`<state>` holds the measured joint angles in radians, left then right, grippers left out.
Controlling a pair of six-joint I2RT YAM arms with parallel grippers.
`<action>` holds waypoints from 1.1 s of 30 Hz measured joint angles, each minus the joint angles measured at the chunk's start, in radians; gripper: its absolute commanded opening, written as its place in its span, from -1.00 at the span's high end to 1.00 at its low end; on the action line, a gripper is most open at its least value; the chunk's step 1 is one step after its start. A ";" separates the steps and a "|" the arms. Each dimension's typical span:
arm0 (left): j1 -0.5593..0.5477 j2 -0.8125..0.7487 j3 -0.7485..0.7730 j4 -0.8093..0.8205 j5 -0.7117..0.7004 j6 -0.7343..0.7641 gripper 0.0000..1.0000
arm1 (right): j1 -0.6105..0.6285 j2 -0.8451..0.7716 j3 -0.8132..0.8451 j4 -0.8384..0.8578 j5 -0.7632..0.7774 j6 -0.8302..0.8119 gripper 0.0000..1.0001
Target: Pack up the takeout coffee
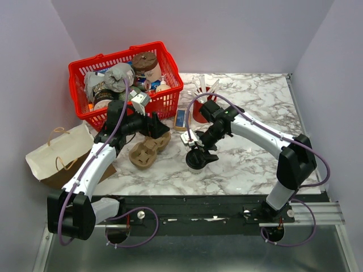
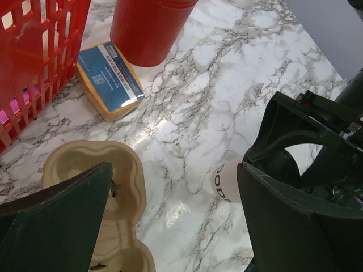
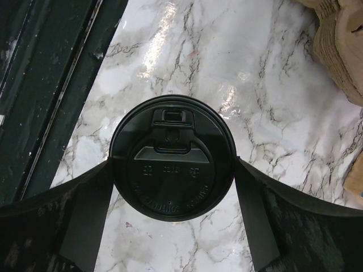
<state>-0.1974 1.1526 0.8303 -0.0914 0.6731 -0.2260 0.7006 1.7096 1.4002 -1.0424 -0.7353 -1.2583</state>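
The takeout coffee [image 3: 170, 161], a cream-white cup with a round black lid, stands on the marble table [image 1: 249, 164] near the middle. My right gripper [image 3: 173, 170] is down over it, one finger on each side, and both fingers [image 3: 85, 215] touch the lid's rim. In the top view the black lid [image 1: 199, 160] shows just below that gripper [image 1: 195, 148]. My left gripper [image 2: 173, 187] hangs open above bare marble beside the cardboard cup carrier [image 2: 85, 170]; the cup's white side [image 2: 227, 182] shows past its right finger. The carrier [image 1: 148, 148] lies in front of the basket.
A red basket [image 1: 170, 102] full of goods stands at the back left. A red cup [image 1: 199, 110] with white cutlery and a yellow-edged blue packet [image 1: 180, 119] sit behind the coffee. A brown paper bag [image 1: 59, 150] lies on the table at its left edge.
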 measured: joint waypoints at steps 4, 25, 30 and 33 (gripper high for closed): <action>0.000 0.001 0.000 0.000 0.000 -0.005 -0.96 | 0.002 -0.002 0.000 0.002 0.002 0.001 -0.75; 0.000 0.013 -0.003 0.018 0.000 -0.033 -0.96 | 0.014 -0.082 -0.101 0.113 0.046 0.080 -0.57; 0.000 0.013 -0.003 0.021 0.000 -0.034 -0.96 | 0.013 -0.107 -0.111 0.122 0.092 0.121 -0.56; 0.001 0.013 -0.003 0.025 0.000 -0.037 -0.96 | 0.005 -0.127 -0.119 0.123 0.126 0.146 -0.54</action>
<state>-0.1963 1.1652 0.8268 -0.0666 0.6735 -0.2634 0.7052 1.5829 1.2808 -0.9192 -0.6094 -1.1118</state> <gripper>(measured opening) 0.982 0.830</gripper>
